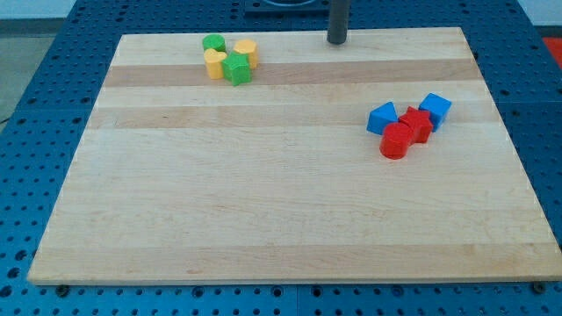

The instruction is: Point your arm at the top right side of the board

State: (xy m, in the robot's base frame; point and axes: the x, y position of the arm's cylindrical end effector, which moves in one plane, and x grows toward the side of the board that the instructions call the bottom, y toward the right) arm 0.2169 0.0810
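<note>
My tip (337, 40) rests on the wooden board (281, 202) at its top edge, a little right of the middle. It touches no block. At the view's top left is a cluster: a green cylinder (213, 43), a yellow hexagonal block, a yellow heart-shaped block (214, 63) and a green star-shaped block (236, 68). At the view's right is a second cluster: a blue triangular block (381, 118), a blue cube (435, 110), a red star-shaped block (416, 124) and a red cylinder (396, 140). The tip is well above and left of this cluster.
The board lies on a blue perforated table (35, 105). A dark base of the arm shows at the view's top middle (281, 7).
</note>
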